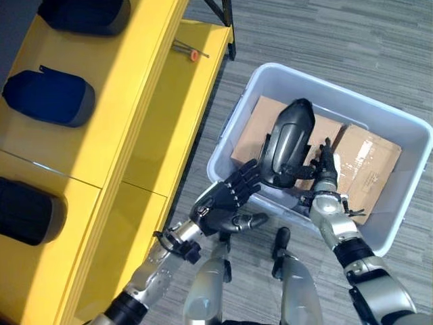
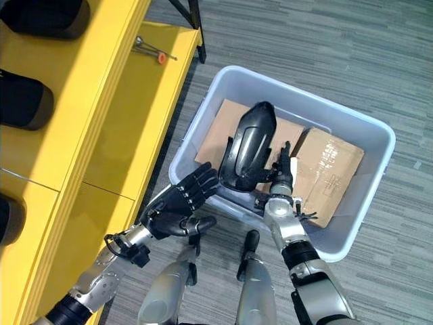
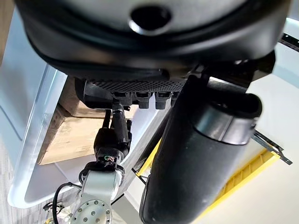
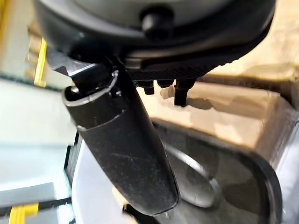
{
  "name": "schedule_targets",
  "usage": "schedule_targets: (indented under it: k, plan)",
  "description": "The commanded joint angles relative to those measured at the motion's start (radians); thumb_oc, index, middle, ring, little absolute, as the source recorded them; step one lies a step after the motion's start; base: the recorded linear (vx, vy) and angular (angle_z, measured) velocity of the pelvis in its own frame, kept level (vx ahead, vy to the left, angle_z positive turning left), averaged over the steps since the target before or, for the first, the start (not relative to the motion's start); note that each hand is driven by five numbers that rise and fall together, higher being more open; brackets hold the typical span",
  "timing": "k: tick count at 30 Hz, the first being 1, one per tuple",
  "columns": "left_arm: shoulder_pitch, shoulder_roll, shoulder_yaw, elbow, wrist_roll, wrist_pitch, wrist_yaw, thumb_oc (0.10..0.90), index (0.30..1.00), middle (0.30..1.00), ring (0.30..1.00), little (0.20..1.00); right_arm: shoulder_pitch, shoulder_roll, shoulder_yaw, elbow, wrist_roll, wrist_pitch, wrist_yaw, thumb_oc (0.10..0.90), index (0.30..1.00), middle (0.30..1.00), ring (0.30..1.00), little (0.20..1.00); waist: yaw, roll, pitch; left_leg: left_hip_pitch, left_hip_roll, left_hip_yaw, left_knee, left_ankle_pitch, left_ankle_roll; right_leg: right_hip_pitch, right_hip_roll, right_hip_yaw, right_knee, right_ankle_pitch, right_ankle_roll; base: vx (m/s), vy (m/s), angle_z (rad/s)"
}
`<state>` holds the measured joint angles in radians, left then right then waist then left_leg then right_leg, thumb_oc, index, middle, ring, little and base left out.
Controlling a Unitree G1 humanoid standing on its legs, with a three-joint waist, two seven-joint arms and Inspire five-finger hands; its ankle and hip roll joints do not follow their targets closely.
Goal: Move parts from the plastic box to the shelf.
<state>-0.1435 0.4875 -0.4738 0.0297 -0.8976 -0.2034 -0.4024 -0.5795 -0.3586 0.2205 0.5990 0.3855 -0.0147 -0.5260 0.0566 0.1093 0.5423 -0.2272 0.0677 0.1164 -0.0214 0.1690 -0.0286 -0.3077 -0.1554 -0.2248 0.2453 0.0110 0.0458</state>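
Three dark parts already lie on the upper level of the yellow shelf [image 1: 145, 88]: one at its far end [image 1: 84, 13], a dark blue one [image 1: 47, 97] in the middle and a black one [image 1: 28, 211] nearest to me. So I judge that a good piece of the work is done.

One more part, a long black shell-like cover [image 1: 289, 142], is now lying on the cardboard boxes in the plastic box [image 1: 406, 183], with its lower end at the rim on my side. My left robot hand [image 1: 226, 203] is just outside the box, fingers spread wide and straight, and the fingertips reach the lower end of the cover; it does not close on anything. My right robot hand [image 1: 326, 169] is inside the box, against the right side of the cover, with fingers pointing up and rather straight; I think it supports the part and does not clamp it.

Under the cover I see only brown cardboard [image 1: 365, 159] boxes inside the plastic box, so this looks like the last part to carry. It is not lifted out yet, and the way to the shelf is still to do.

Small screwdriver-like tool [image 1: 189, 51] lies on the far end of the lower shelf board. No writing or label can be read; the cardboard shows only tape.
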Motion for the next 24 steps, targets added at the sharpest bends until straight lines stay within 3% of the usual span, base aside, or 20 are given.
schedule_targets:
  k: [1, 6, 8, 13, 15, 20, 24]
  plan:
    - [-0.02, -0.045, -0.014, -0.12, -0.005, -0.101, -0.025, 0.9, 1.0, 1.0, 1.0, 1.0, -0.052, -0.029, -0.021, -0.043, 0.066, -0.028, 0.01, 0.9, 1.0, 1.0, 1.0, 1.0, 0.001, 0.029, -0.022, 0.001, -0.013, 0.022, 0.048, -0.116, 0.008, 0.014, 0.028, 0.026, 0.106, -0.136, -0.021, 0.0, 0.0, 0.0]
    - [-0.018, -0.051, -0.016, -0.119, -0.007, -0.113, -0.025, 0.9, 1.0, 1.0, 1.0, 1.0, -0.038, -0.02, -0.013, -0.076, -0.073, -0.095, -0.126, 0.9, 1.0, 1.0, 1.0, 1.0, -0.006, 0.036, -0.022, -0.002, -0.016, 0.031, 0.041, -0.111, 0.009, 0.001, 0.026, 0.033, 0.107, -0.13, -0.019, -0.02, 0.042, -0.02]
    - [-0.014, -0.055, -0.022, -0.122, -0.007, -0.126, -0.017, 0.9, 1.0, 1.0, 1.0, 1.0, -0.037, -0.024, -0.025, -0.104, -0.125, -0.137, -0.145, 0.9, 1.0, 1.0, 1.0, 1.0, -0.01, 0.039, -0.022, 0.005, -0.017, 0.032, 0.039, -0.113, 0.01, 0.007, 0.026, 0.035, 0.106, -0.132, -0.018, 0.0, 0.058, -0.08]
    - [-0.005, -0.059, -0.027, -0.124, -0.012, -0.14, -0.012, 0.9, 1.0, 1.0, 1.0, 1.0, -0.047, -0.046, -0.038, -0.178, -0.292, -0.16, -0.177, 0.9, 1.0, 1.0, 1.0, 1.0, -0.015, 0.041, -0.022, 0.028, -0.018, 0.032, 0.041, -0.118, 0.009, 0.032, 0.019, 0.035, 0.101, -0.134, -0.017, 0.02, 0.033, -0.03]
    - [0.011, -0.05, -0.022, -0.136, -0.02, -0.141, -0.012, 0.9, 1.0, 1.0, 1.0, 1.0, -0.047, -0.102, -0.059, -0.245, -0.372, -0.175, -0.135, 0.9, 1.0, 1.0, 1.0, 1.0, -0.018, 0.037, -0.026, 0.042, -0.015, 0.031, 0.042, -0.119, 0.008, 0.051, 0.016, 0.03, 0.094, -0.135, -0.015, 0.05, 0.024, 0.0]
    - [0.049, -0.018, 0.009, -0.16, -0.041, -0.128, -0.036, 0.9, 1.0, 1.0, 1.0, 1.0, -0.005, -0.19, -0.089, -0.356, -0.423, -0.227, 0.012, 0.9, 1.0, 1.0, 1.0, 1.0, -0.022, 0.013, -0.042, 0.046, -0.008, 0.03, 0.047, -0.125, 0.005, 0.061, 0.015, 0.025, 0.085, -0.133, -0.008, 0.03, -0.017, 0.03]
    - [0.076, 0.013, 0.038, -0.167, -0.057, -0.118, -0.076, 0.9, 1.0, 1.0, 1.0, 1.0, 0.032, -0.306, -0.091, -0.44, -0.68, -0.252, 0.072, 0.9, 1.0, 1.0, 1.0, 1.0, -0.024, -0.01, -0.052, 0.043, 0.0, 0.031, 0.058, -0.129, 0.005, 0.066, 0.016, 0.02, 0.079, -0.13, -0.001, 0.03, -0.068, 0.02]
